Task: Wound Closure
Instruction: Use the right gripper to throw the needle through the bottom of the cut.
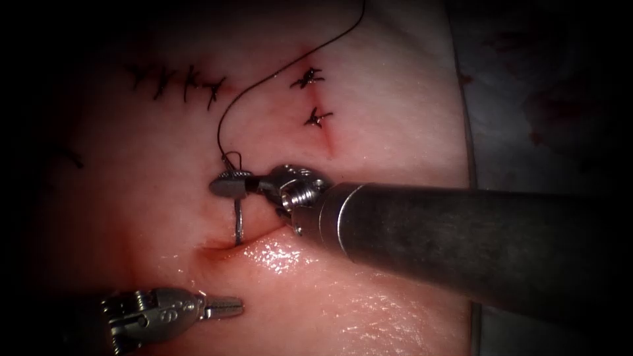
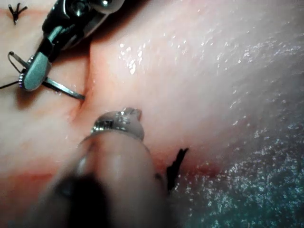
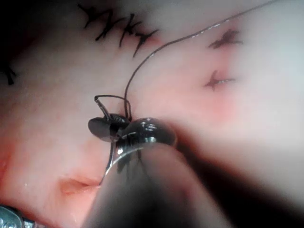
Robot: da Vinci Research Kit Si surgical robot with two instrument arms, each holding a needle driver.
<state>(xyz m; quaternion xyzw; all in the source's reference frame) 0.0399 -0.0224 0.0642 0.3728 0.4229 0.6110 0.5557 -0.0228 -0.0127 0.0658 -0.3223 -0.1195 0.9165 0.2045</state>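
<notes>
Right arm's tool [image 1: 227,186] reaches in from the right of the endoscope view, its thick dark shaft lying across the tissue [image 1: 395,118], and its jaws are clenched on the curved needle [image 1: 237,221] near the needle's thread end. From the jaws, the needle runs straight down toward the cut [image 1: 227,249], and its point is buried in the tissue at the cut's upper edge. A small loop of thread [image 1: 264,86] sits just above the jaws, and from there the dark strand curves up and away to the right, leaving the picture at the top.

Left arm's tool [image 1: 224,306] lies low on the left side, below the cut and well apart from the needle. Its jaws are pressed together and hold nothing.

Dark finished stitches [image 1: 178,82] sit in a row on the upper left of the tissue, and two more knots [image 1: 310,78] lie to the right of the thread. Red fluid [image 1: 330,142] tints the tissue below those knots and along the cut.

In the left wrist view, the right arm's tool grips the needle [image 2: 64,89], which enters the tissue at a fold.
</notes>
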